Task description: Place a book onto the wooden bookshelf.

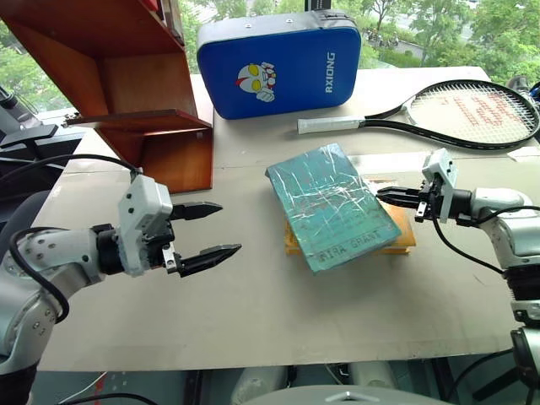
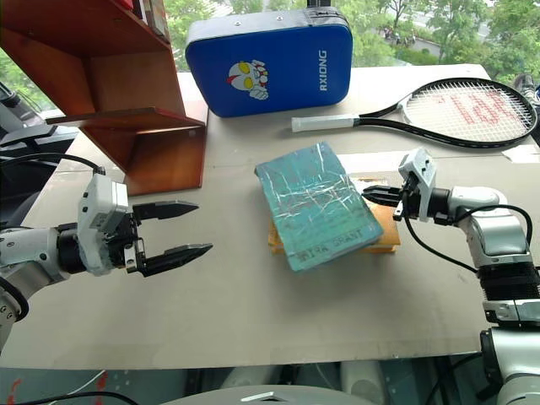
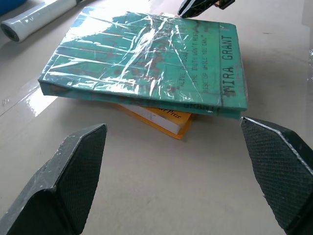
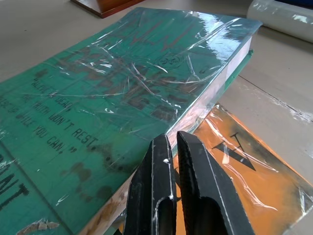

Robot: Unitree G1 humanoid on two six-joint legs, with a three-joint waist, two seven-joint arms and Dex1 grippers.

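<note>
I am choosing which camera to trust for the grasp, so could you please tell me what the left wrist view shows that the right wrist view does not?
Left wrist view alone: the open left gripper, the lettered "MIRA GRANT" edge, and the racket's white wrapped handle.

Right wrist view alone: a corner of the reddish-brown wooden bookshelf.

Both: the thin teal-green plastic-wrapped book lying on the yellow-orange book on the pale table.
</note>
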